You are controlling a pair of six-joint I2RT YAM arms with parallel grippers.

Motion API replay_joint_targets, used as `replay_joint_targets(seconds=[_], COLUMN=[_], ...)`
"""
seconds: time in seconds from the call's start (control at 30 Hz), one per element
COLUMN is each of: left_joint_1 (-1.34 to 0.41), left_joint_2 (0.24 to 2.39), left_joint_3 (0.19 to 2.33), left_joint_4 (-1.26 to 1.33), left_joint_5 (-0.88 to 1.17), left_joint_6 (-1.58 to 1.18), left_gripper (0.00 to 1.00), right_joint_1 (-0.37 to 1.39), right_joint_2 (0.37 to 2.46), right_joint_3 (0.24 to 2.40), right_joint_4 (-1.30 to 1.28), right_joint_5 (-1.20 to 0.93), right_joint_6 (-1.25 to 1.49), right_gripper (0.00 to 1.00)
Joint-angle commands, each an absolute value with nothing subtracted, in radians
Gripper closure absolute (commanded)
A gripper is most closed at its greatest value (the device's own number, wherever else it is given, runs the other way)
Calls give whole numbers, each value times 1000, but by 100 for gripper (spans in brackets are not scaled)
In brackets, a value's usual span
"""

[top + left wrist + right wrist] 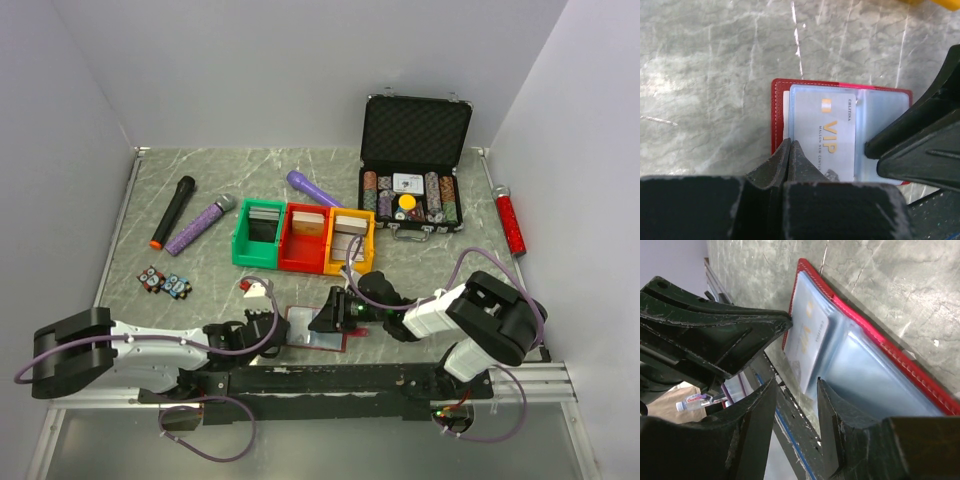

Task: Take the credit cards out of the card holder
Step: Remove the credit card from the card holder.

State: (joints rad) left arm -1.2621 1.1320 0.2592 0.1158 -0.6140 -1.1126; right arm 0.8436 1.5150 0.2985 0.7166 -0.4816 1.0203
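Note:
The dark-red card holder [318, 330] lies open near the table's front edge, between both grippers. Its pale blue sleeves show in the left wrist view [777, 110] and the right wrist view [890, 352]. A white VIP card [832, 130] sits in the left sleeve, its near corner sticking out [810, 337]. My left gripper [790, 144] is shut, its tips at the card's left edge; it also shows from above [283, 326]. My right gripper [795, 385] is open, one finger resting on the right sleeve, the other past the holder's near edge [332, 318].
Green [256, 238], red [304, 238] and yellow [351, 240] bins stand behind the holder. An open black case of poker chips [412, 190] is at the back right. Microphones [172, 212] lie at the left, a red tube [511, 222] at the right, and small items [165, 282] at the near left.

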Motion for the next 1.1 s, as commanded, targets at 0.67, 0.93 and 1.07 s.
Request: replay_joint_targets(seconds=[0.67,0.93,1.07], left_joint_1=[-1249,-1249,-1249], left_joint_2=[1253,1247,1259], left_joint_3=[249,241,247], left_joint_4=[179,184,192], left_joint_5=[-546,-540,-534], left_joint_6=[-1157,-1160,-1155], left_gripper=[99,99,99], right_joint_1=[841,841,841], right_joint_2=[1457,1485,1499], right_joint_3=[342,328,318], right_joint_4=[561,653,729], right_joint_5=[-408,-428,-443], right_joint_6=[969,988,1003], right_gripper=[51,51,52])
